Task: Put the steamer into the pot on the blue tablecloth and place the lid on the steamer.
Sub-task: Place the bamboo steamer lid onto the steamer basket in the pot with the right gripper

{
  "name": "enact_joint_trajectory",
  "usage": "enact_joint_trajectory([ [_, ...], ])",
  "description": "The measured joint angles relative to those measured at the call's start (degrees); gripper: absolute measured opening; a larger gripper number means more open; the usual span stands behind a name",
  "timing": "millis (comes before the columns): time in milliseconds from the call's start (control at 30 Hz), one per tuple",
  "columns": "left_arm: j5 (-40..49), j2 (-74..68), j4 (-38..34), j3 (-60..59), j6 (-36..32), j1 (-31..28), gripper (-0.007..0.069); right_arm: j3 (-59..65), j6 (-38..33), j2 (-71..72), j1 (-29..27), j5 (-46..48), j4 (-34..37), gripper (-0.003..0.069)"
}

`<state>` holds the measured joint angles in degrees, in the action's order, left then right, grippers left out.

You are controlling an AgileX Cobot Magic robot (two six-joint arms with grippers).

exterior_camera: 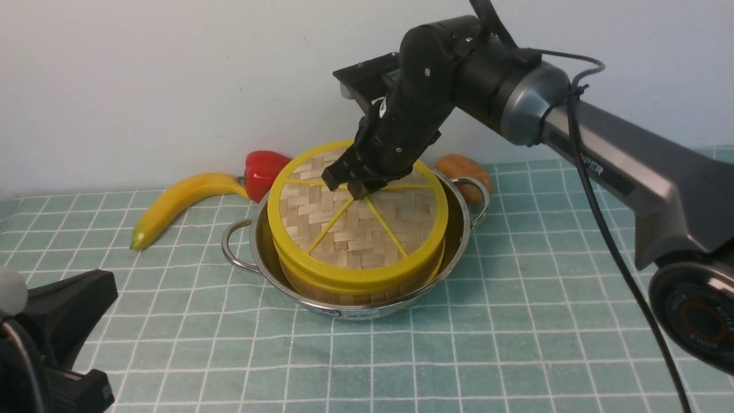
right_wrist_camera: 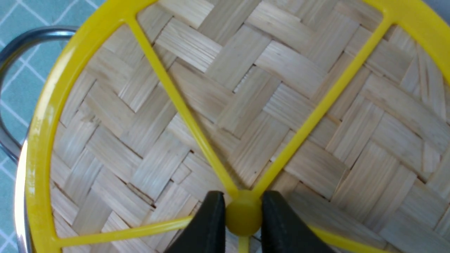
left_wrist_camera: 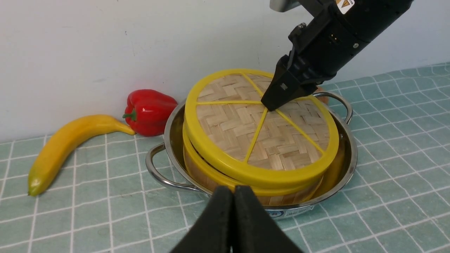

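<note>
The steel pot [exterior_camera: 459, 232] stands on the blue tablecloth [exterior_camera: 516, 344]. The steamer [exterior_camera: 350, 293] sits inside it. The lid [exterior_camera: 355, 229] lies on the steamer, slightly tilted and shifted, its near edge overhanging. My right gripper [exterior_camera: 352, 186] is shut on the lid's central hub [right_wrist_camera: 243, 214], one finger on each side. My left gripper [left_wrist_camera: 233, 196] is shut and empty, raised at the near left, short of the pot [left_wrist_camera: 342, 165]. The lid [left_wrist_camera: 260, 130] and steamer [left_wrist_camera: 207, 174] also show in the left wrist view.
A yellow banana [exterior_camera: 178, 201] and a red bell pepper [exterior_camera: 261, 172] lie at the back left of the pot by the wall. A brown round thing [exterior_camera: 464, 172] lies behind the pot's right handle [exterior_camera: 479, 198].
</note>
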<state>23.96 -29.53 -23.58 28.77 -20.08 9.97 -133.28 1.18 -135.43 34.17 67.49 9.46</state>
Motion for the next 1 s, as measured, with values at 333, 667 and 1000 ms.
enact_joint_trajectory([
  [333,0.01,0.00,0.00,0.00,0.00,0.00,-0.0008,0.00,-0.37,0.00,0.00,-1.26,-0.17,0.0145],
  [667,0.07,0.00,0.00,0.00,0.00,0.00,-0.0008,-0.12,-0.37,-1.85,0.00,-1.98,0.47,0.0145],
  [1000,0.14,0.00,0.00,0.00,0.00,0.00,-0.0008,-0.28,-0.58,-1.96,0.00,-2.09,0.71,0.0145],
])
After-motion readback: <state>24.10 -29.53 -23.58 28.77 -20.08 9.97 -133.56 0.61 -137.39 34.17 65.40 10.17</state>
